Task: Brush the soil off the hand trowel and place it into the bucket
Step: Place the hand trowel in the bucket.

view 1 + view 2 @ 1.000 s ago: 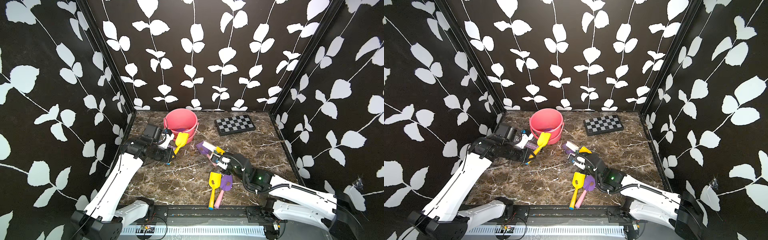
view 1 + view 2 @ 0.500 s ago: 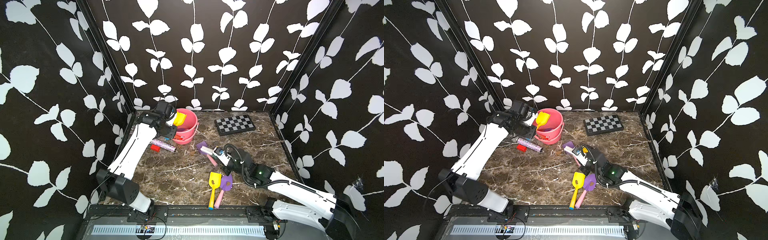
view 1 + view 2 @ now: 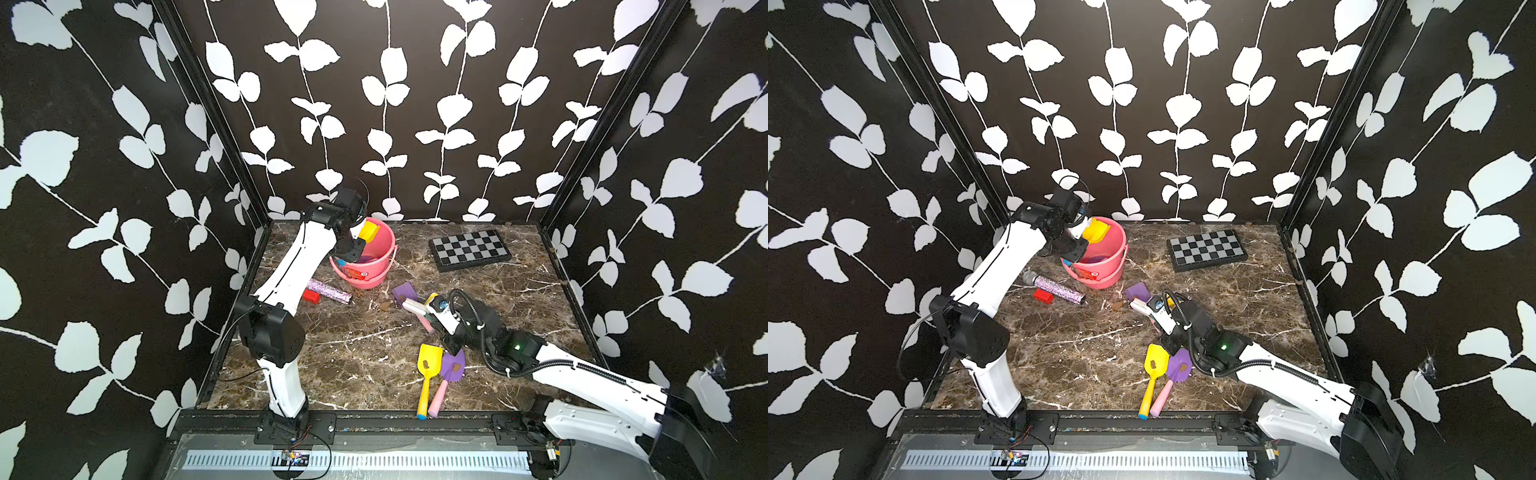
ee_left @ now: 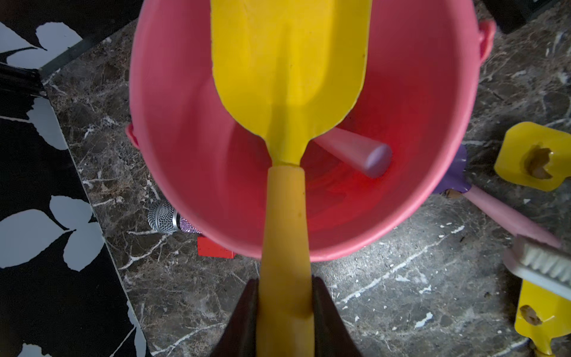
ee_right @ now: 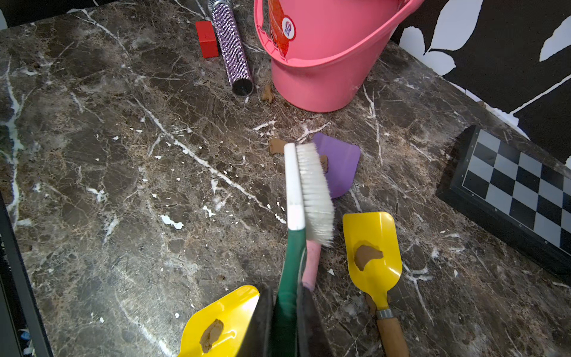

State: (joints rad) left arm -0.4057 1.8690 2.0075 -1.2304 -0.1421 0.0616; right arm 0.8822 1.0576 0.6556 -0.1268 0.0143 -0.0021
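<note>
Having swung up from the table within the last second, the left fingers are clamping the yellow trowel by its handle, its clean blade hanging over the bucket; release seems next; the right fingers are clamping the brush above the purple trowel.

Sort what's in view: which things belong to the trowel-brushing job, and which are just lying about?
Job: yellow trowel in the left gripper, over the bucket; brush in the right gripper; soil; soiled trowels.
Lying about: chessboard, microphone, red block.
</note>
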